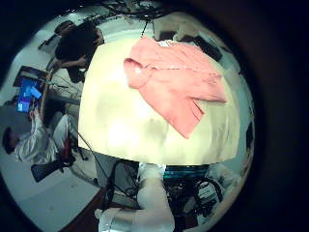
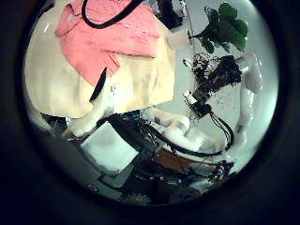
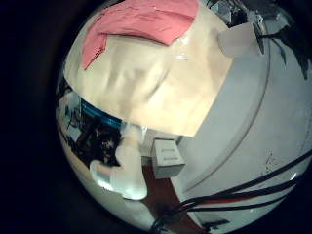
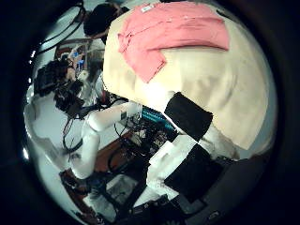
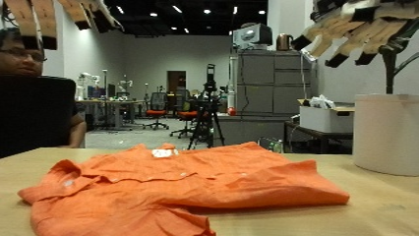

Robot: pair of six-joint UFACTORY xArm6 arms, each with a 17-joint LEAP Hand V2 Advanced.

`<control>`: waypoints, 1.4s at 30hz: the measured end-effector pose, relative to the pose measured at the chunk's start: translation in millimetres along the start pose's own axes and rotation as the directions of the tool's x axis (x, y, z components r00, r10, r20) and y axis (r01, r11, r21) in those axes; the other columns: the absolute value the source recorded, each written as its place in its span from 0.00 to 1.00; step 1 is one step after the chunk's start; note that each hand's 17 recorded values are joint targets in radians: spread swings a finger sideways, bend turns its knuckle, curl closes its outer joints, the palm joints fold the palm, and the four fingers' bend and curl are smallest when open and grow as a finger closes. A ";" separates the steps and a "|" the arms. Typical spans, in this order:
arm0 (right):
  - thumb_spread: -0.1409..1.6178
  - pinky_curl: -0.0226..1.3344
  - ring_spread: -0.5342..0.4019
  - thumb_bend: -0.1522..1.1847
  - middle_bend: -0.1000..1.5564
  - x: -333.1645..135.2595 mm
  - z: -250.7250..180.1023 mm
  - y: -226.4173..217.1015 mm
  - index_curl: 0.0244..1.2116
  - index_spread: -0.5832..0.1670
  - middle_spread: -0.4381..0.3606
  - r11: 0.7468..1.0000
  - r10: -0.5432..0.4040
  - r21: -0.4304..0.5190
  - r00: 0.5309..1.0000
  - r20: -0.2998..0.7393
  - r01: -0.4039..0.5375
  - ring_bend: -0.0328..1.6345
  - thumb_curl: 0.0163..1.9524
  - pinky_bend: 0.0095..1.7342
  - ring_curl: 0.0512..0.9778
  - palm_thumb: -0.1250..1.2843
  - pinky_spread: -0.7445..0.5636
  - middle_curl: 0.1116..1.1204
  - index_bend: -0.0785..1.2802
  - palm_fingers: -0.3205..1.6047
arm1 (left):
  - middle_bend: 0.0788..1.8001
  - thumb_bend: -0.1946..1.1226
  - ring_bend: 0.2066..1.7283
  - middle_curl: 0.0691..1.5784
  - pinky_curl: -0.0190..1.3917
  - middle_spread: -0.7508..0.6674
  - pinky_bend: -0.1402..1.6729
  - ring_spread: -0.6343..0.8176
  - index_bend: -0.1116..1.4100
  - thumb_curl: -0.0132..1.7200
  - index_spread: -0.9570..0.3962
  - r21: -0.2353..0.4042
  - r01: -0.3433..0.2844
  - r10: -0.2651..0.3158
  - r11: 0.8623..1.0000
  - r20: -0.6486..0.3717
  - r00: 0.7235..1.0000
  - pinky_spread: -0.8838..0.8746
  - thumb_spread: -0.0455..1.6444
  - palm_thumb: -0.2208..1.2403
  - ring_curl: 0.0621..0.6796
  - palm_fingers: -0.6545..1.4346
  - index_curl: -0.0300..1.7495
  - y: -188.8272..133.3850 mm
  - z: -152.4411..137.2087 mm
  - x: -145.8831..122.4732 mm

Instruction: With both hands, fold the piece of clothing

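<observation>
My left hand (image 5: pixel 50 20) hangs high above the shirt's one side, fingers straight and holding nothing. My right hand (image 5: pixel 356 29) hangs high above the other side, fingers relaxed and holding nothing.
A white cylinder (image 5: pixel 388 133) stands at the table's edge under my right hand. Grey cabinets (image 5: pixel 269 93) and office chairs stand beyond the table's far edge. Bare tabletop (image 1: pixel 135 126) lies around the shirt.
</observation>
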State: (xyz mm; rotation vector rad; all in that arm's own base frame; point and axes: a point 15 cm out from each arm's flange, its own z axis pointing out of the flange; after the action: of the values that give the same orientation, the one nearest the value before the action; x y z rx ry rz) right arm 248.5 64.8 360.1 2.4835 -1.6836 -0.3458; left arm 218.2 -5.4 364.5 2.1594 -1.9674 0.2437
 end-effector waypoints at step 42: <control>0.82 0.17 0.66 0.11 0.23 18.3 -19.5 8.2 0.26 0.26 0.54 0.996 0.058 -0.071 0.998 0.017 -0.056 0.34 0.11 0.16 0.12 0.51 0.82 0.26 0.19 0.42 | 0.07 0.12 0.19 0.20 0.24 0.61 0.28 0.68 0.17 0.21 0.78 -0.287 -0.414 0.474 0.864 0.188 0.860 0.67 0.64 0.54 0.23 0.41 0.17 -18.6 148.5 24.8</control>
State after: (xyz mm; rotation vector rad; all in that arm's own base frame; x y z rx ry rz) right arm 252.6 44.3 378.6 2.3848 -1.7150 -0.4166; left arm 236.3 -66.8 227.0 1.6240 -2.4823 -0.2067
